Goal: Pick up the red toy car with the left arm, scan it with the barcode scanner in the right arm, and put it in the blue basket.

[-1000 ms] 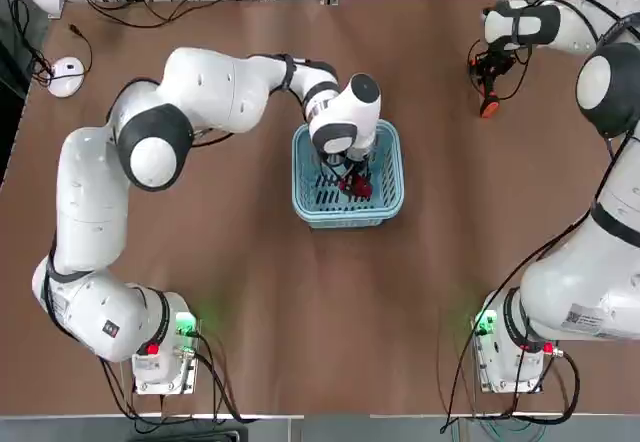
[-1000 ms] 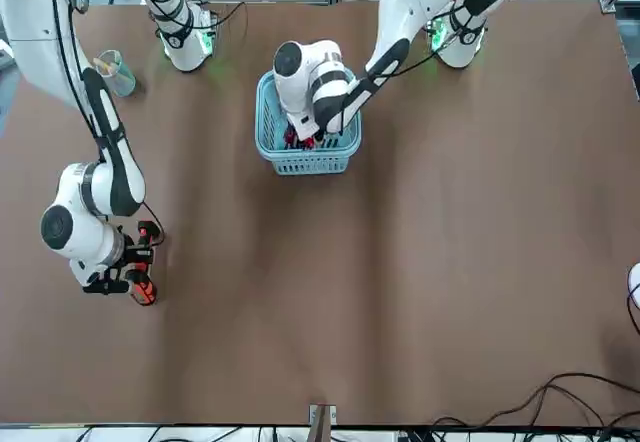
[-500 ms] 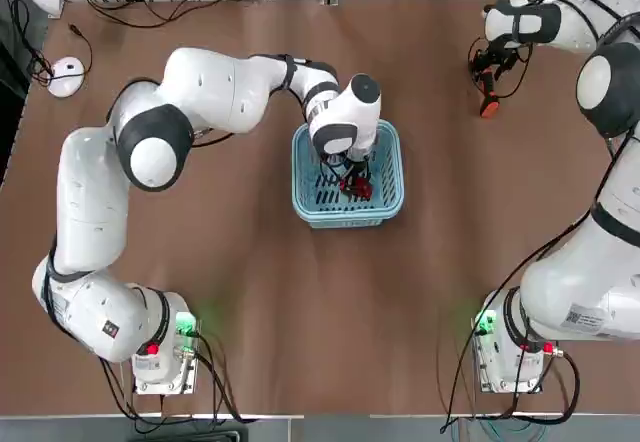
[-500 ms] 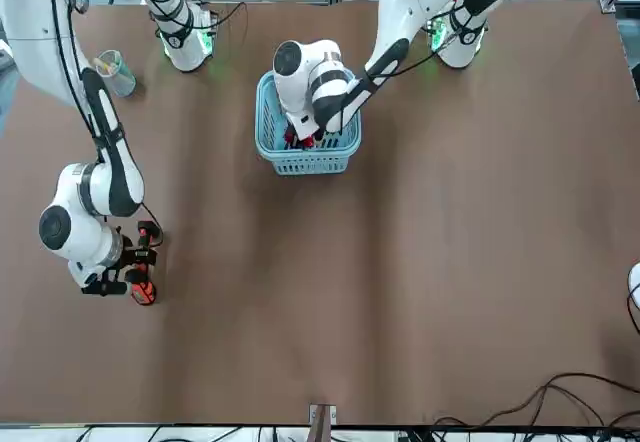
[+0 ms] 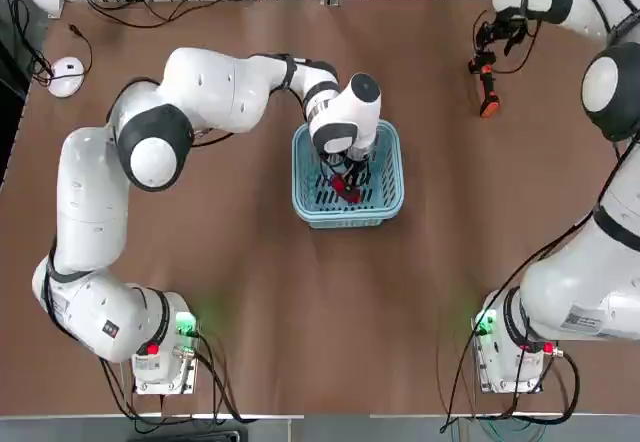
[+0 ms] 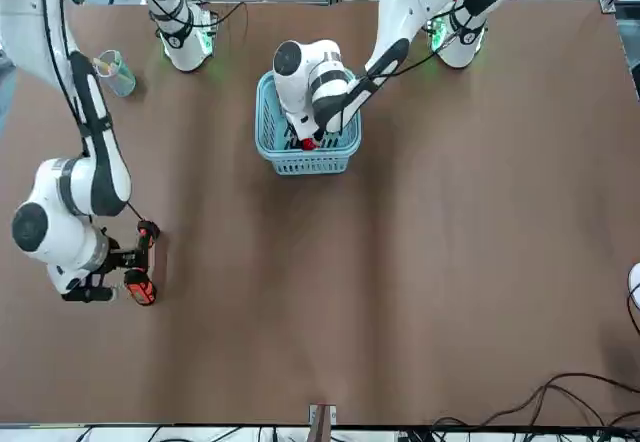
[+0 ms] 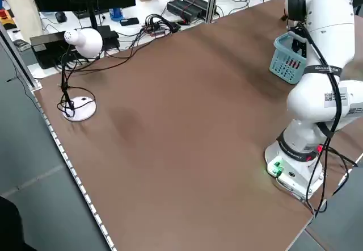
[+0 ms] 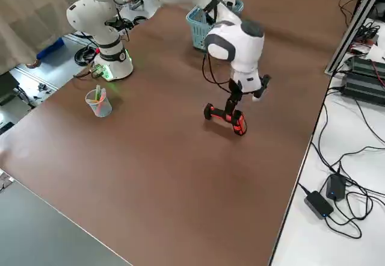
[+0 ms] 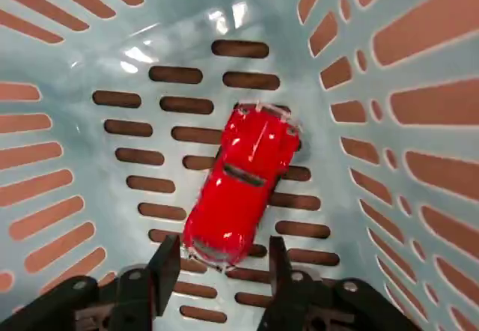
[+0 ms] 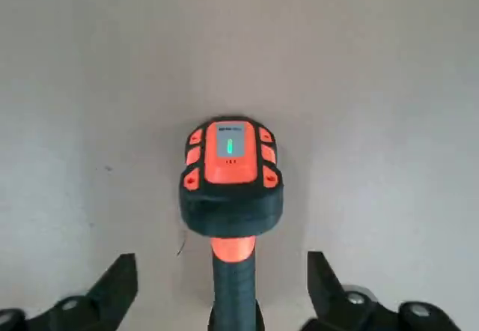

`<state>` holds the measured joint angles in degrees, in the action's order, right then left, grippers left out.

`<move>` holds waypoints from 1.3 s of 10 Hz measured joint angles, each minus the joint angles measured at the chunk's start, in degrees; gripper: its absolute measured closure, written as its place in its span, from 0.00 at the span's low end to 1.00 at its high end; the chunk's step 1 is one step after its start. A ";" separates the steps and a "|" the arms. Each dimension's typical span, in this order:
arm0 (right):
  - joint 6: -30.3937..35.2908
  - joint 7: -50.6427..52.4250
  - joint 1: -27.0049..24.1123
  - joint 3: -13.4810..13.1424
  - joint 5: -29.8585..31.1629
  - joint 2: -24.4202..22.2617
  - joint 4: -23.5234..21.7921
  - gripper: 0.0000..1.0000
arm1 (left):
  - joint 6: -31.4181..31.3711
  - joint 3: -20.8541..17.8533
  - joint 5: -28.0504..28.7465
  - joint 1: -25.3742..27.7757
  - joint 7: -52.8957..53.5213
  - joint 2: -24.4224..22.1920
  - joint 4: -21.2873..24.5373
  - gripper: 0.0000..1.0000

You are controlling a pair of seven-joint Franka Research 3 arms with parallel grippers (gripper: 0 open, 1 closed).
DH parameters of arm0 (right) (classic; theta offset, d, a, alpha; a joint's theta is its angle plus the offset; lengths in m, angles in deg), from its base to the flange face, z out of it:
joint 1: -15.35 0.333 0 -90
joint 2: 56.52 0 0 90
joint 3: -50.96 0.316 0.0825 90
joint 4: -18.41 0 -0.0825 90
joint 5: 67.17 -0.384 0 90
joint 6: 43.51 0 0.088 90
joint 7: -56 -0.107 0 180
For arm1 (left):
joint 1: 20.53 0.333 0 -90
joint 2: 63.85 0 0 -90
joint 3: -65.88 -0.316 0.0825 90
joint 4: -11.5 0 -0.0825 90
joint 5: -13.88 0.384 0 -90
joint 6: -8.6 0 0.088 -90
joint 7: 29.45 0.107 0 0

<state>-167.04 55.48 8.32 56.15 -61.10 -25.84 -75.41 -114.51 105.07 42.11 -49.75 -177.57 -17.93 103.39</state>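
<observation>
Inventoried: red toy car (image 9: 243, 185), rigid, likely light and slick, best taken mid-body; my left claw (image 9: 221, 282), six o'clock of it, spread.

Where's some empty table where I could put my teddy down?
There's lots of bare table between the blue basket and the scanner, and a big patch on the left, between the left arm and the white round stand. It's crowded inside the basket, with the red car and left claw.
</observation>
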 joint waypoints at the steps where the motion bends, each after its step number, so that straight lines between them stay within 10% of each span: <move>1: 1.43 0.00 0.39 0.16 0.00 -1.67 0.83 0.00 | 0.01 -0.02 0.00 0.03 0.00 0.00 -0.13 0.43; 7: 26.69 -3.92 0.87 0.27 -1.59 -8.32 15.34 0.00 | 7.23 1.00 -1.00 -0.01 1.47 -5.61 -1.98 0.22; 13: 32.46 -10.44 3.39 0.53 -2.27 -13.49 18.48 0.00 | 19.05 0.32 -4.75 7.76 15.33 -21.80 -2.16 0.15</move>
<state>-134.59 45.04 11.71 56.68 -63.38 -39.33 -56.93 -95.46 105.39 37.36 -41.99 -162.25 -39.73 101.23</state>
